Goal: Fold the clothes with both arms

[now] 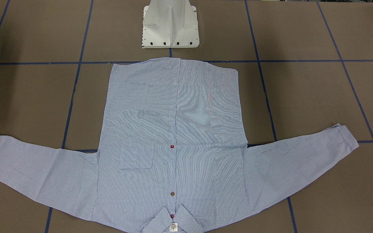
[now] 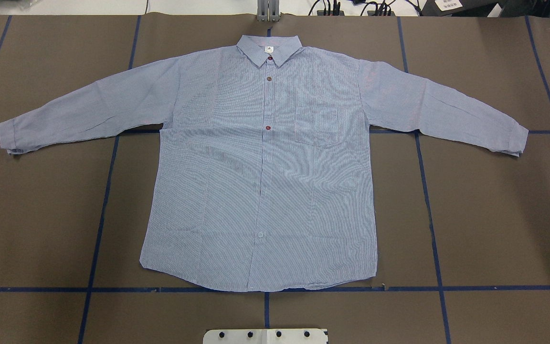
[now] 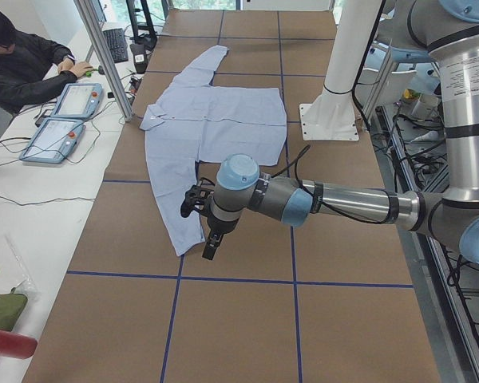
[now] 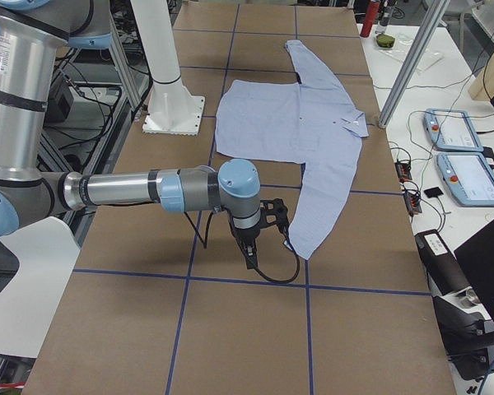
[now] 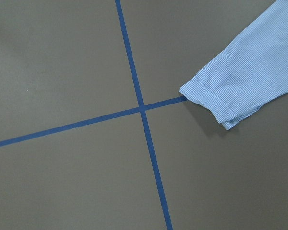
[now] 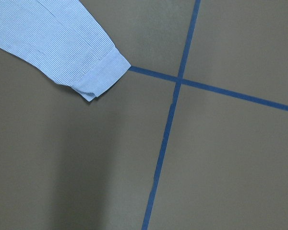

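The light blue striped shirt (image 2: pixel 265 167) lies flat and front up on the brown table, buttoned, with both sleeves spread out. Its collar (image 1: pixel 172 220) points away from the robot's base. It also shows in the side views (image 3: pixel 215 120) (image 4: pixel 296 123). My left gripper (image 3: pixel 210 246) hangs above the table just beyond the left sleeve's cuff (image 5: pixel 211 96). My right gripper (image 4: pixel 249 247) hangs just beyond the right sleeve's cuff (image 6: pixel 101 72). Both grippers show only in the side views, so I cannot tell whether they are open or shut. Neither touches the shirt.
The white pedestal base (image 1: pixel 170 29) stands at the shirt's hem side. Blue tape lines (image 2: pixel 98 215) grid the table. An operator (image 3: pixel 16 64) sits at a side desk with teach pendants (image 3: pixel 72 100). A metal post (image 3: pixel 104 48) stands at the table's far edge.
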Robot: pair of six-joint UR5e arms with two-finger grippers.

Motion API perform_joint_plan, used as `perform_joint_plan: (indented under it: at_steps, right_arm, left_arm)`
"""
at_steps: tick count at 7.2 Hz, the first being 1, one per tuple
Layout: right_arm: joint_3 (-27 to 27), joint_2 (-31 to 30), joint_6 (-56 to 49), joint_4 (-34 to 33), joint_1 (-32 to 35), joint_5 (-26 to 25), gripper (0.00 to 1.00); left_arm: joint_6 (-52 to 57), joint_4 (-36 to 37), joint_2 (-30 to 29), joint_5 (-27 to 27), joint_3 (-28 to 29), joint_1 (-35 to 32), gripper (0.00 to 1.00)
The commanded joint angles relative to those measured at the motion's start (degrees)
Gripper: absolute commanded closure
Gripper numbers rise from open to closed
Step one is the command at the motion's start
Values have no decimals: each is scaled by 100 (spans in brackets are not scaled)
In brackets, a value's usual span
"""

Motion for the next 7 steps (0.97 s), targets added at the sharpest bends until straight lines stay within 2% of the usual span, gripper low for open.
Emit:
perform_joint_plan:
  at_steps: [1, 3, 4, 5, 6, 7]
  right_arm:
    - [22, 520, 67, -3, 3, -27, 0]
    - [-39, 837, 950, -11, 64, -27, 0]
    - [-57, 865, 1364, 119, 65, 60, 0]
    - [-144, 909, 2117, 434, 56, 139, 0]
    - [-258, 857, 2211, 1124, -31, 105, 0]
    - [-529, 796, 2517, 1470, -154, 140, 0]
  left_arm:
    - [-44, -832, -257, 13, -19, -8, 0]
    - [-70, -1624, -651, 5, 156, 9, 0]
    - [-219, -1592, -959, -39, 357, 9, 0]
    - [-290, -1653, -988, -39, 490, 9, 0]
    - [-290, -1662, -988, -48, 474, 9, 0]
    - [-290, -1671, -979, -48, 482, 9, 0]
